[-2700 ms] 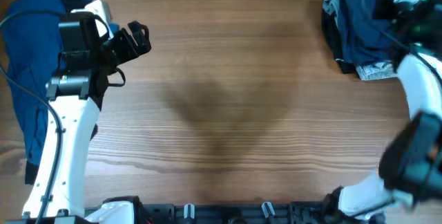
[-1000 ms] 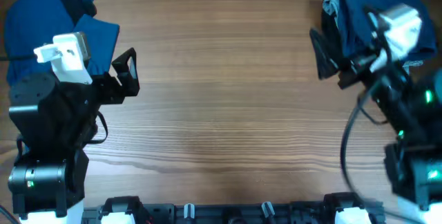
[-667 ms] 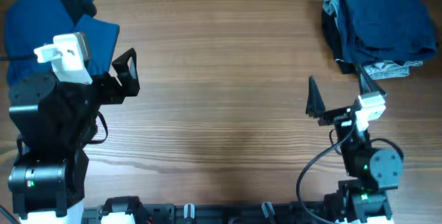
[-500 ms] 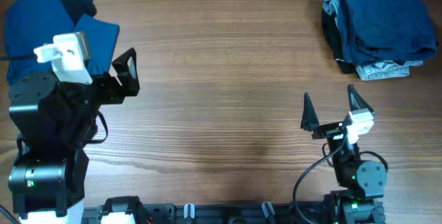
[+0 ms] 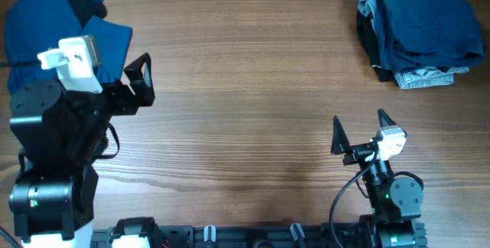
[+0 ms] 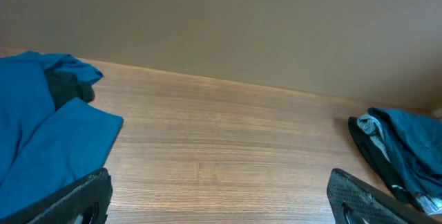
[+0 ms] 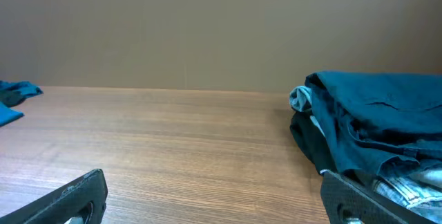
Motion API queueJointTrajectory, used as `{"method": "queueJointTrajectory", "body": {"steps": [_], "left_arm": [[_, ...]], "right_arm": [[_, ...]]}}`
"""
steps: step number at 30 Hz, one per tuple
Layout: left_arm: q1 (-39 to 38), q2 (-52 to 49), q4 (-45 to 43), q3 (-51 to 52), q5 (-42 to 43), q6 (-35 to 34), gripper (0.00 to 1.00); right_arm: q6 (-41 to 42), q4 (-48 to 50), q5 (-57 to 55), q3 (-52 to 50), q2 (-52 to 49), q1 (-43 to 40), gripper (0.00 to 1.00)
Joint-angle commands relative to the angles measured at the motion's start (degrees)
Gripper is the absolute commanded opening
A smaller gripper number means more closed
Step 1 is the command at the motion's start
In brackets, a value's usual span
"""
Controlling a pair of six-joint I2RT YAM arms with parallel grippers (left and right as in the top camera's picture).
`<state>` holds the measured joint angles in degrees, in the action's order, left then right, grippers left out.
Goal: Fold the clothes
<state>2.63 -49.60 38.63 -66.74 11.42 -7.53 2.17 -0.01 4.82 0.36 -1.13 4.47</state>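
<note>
- Overhead view: a crumpled bright-blue garment (image 5: 42, 26) lies loose at the far-left corner of the brown wood-grain counter (image 5: 245, 87). A darker fold shows near its top. Its near part is hidden under the black left arm (image 5: 53, 125).
- At the far-right corner sits a folded stack of dark-blue clothes (image 5: 421, 22): a navy piece on top, a pale grey-white layer poking out along the near edge, and a black layer down the left side.
- From above, the left pincer (image 5: 142, 82) is just beside the garment's right edge, with its black fingers spread wide and nothing between them. Height over the cloth can't be read from this view.
- Left wrist view agrees: the two fingertips sit in the bottom corners of the frame with bare counter between them, so no grip on anything. The blue garment fills the left side, and the folded stack shows at the right edge.
- From above, the right pincer (image 5: 360, 128) is on the near-right side of the counter, close to its own base and well apart from the folded stack. Its fingers are splayed in a wide V and hold nothing.
- Right wrist view: the fingertips are again in the bottom corners, with only wood between them. The folded stack is ahead on the right, and a sliver of the blue garment shows at the far-left edge.
</note>
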Motion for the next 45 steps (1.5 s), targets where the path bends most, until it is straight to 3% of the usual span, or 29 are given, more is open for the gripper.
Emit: {"method": "queueJointTrajectory", "body": {"steps": [1,20,22,30,34,37,45], "left_arm": [[-0.3,0.1,-0.2,-0.4,0.7,1.3,1.0],[-0.1,0.7,3.5,2.3,-1.3,1.4,1.0],[0.1,2.9,-1.0,7.3,-1.3,1.3,1.0],[-0.5,21.8,-39.2,41.6,1.6,1.1,1.0],[-2.3,32.0,-48.4,53.7,1.4,1.1,1.0],[-2.5,39.7,-49.4,59.4,1.4,1.1,1.0],[-1.4,47.5,-49.2,64.3,1.6,1.1,1.0]], "right_arm": [[1.0,0.1,-1.0,-0.1,-0.5,0.2,1.0],[1.0,0.2,-1.0,-0.1,-0.5,0.2,1.0],[1.0,0.2,-1.0,-0.1,-0.5,0.2,1.0],[1.0,0.2,-1.0,-0.1,-0.5,0.2,1.0],[1.0,0.2,-1.0,-0.1,-0.5,0.2,1.0],[1.0,0.1,-1.0,-0.1,-0.5,0.2,1.0],[1.0,0.2,-1.0,-0.1,-0.5,0.2,1.0]]}}
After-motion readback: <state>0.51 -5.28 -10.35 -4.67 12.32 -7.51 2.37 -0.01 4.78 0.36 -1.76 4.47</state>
